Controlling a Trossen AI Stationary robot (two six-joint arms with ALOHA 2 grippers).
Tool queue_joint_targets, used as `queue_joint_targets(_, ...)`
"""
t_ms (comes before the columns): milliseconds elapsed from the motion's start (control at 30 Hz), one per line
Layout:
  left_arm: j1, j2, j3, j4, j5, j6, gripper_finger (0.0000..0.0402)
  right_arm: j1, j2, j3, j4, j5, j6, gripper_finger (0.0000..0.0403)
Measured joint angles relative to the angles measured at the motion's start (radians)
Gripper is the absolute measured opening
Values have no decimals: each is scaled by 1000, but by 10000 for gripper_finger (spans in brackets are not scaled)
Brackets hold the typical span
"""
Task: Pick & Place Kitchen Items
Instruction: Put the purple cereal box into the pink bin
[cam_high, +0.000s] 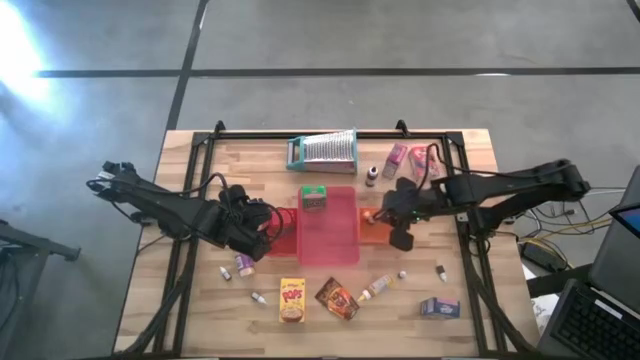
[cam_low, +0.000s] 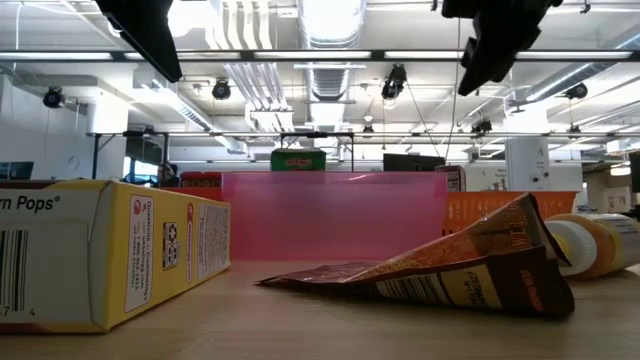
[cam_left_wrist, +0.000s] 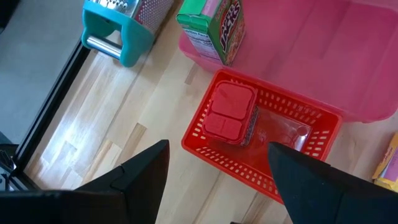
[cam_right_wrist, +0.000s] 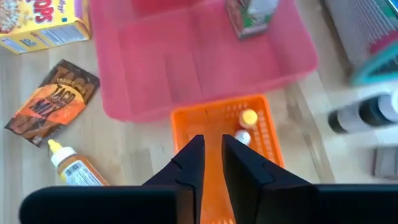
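one yellow box, one brown packet, one blue box and one squeeze bottle lie along the 6 o'clock edge of the wooden table. one green box stands in the pink tray; a grater sits at 12 o'clock. grey floor surrounds the table. the left gripper hangs with fingers wide over a red basket holding one red block. the right gripper, fingers narrow and empty, hangs over an orange basket holding two tiny bottles.
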Motion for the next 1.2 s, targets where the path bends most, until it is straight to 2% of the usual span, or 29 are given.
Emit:
queue_joint_targets(167,0,0,0,0,0,0,276,-1,-34,-13,-85,15,27,35)
queue_joint_targets(367,0,0,0,2,0,0,276,-1,-70,-15,-211,150,91,25)
queue_joint_targets(467,0,0,0,3,0,0,276,-2,-87,-20,-226,171,108,20)
queue_joint_targets(867,0,0,0,3,0,0,276,-20,-85,-84,-222,178,155,23)
queue_joint_targets(1200,0,0,0,4,0,0,276,-24,-111,-165,-230,179,154,9)
